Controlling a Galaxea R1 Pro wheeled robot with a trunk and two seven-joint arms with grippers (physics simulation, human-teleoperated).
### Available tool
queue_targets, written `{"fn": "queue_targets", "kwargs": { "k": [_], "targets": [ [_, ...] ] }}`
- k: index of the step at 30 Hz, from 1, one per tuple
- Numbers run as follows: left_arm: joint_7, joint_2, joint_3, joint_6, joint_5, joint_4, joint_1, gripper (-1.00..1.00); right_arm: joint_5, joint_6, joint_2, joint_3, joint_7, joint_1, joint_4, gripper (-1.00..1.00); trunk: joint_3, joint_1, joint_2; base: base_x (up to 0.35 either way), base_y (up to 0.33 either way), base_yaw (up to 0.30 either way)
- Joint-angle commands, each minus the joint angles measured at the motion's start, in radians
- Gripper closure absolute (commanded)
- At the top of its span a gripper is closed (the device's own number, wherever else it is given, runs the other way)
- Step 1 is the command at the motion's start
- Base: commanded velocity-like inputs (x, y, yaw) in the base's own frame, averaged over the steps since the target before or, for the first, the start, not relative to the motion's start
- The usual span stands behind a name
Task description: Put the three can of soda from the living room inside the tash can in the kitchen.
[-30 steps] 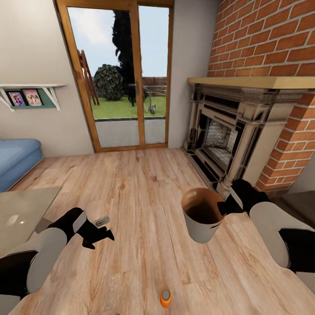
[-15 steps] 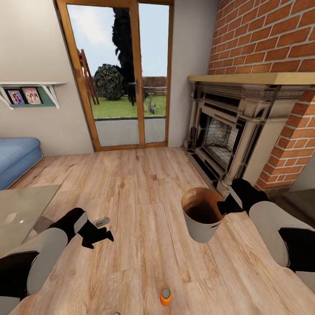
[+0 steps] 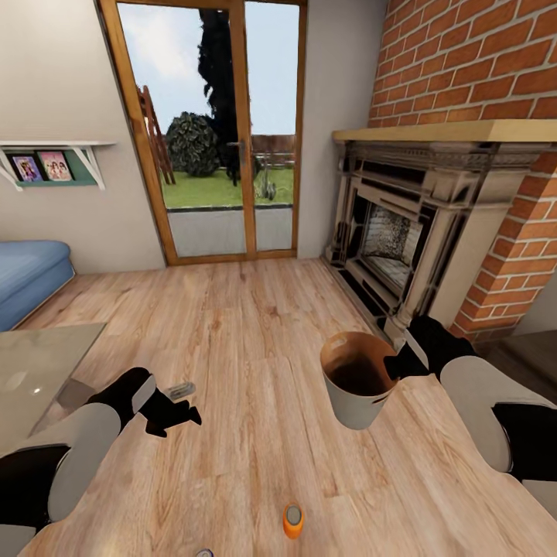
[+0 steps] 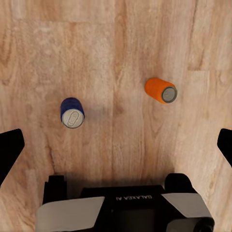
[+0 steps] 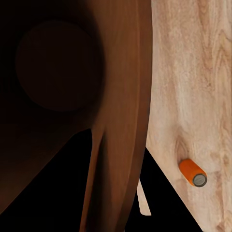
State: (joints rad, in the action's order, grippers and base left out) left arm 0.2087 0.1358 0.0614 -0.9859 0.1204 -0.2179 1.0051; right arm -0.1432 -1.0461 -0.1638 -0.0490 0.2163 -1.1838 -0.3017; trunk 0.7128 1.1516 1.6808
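Observation:
An orange can of soda stands on the wood floor near the bottom of the head view, and the grey top of a dark blue one peeks in at the lower edge. The left wrist view looks down on both: the blue can and the orange can, upright and apart. My left gripper hangs open above the floor, its fingers spread wide. My right gripper is shut on the rim of the tash can, held up in the air; its copper-brown inside is dark, contents not discernible.
A glass table and blue sofa stand at the left. An ornate fireplace in a brick wall is at the right, and a glazed door ahead. Open plank floor lies between them.
The whole view has shifted slightly, so the camera moved; the blue can's top now shows more at the lower edge. Both arms and the held bin keep their poses.

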Motion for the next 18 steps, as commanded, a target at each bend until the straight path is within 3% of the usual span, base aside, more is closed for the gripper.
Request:
{"fn": "queue_targets", "kwargs": {
  "k": [1, 5, 11, 18],
  "targets": [
    [0.0, 0.0, 0.0, 0.003, 0.0, 0.0, 0.0, -1.0, 0.019, -0.001, 0.0, 0.005, 0.004, -0.001, -0.001, 1.0, 0.003, 0.004, 0.007, 0.0, 0.0, 0.0],
    [-0.017, -0.015, -0.017, 0.022, 0.004, -0.017, -0.017, -1.0, -0.023, 0.02, 0.017, 0.006, 0.013, 0.018, -0.016, 1.0, 0.006, 0.008, 0.014, 0.0, 0.0, 0.0],
    [-0.051, -0.015, -0.051, 0.055, 0.004, -0.051, -0.05, -1.0, -0.081, 0.061, 0.048, 0.012, 0.031, 0.057, -0.046, 1.0, 0.006, 0.008, 0.014, 0.0, 0.0, 0.0],
    [-0.076, -0.015, -0.091, 0.094, 0.004, -0.053, -0.09, -1.0, -0.119, 0.093, 0.048, 0.031, 0.052, 0.101, -0.081, 1.0, 0.006, 0.008, 0.014, 0.0, 0.0, 0.0]
  ]
}}
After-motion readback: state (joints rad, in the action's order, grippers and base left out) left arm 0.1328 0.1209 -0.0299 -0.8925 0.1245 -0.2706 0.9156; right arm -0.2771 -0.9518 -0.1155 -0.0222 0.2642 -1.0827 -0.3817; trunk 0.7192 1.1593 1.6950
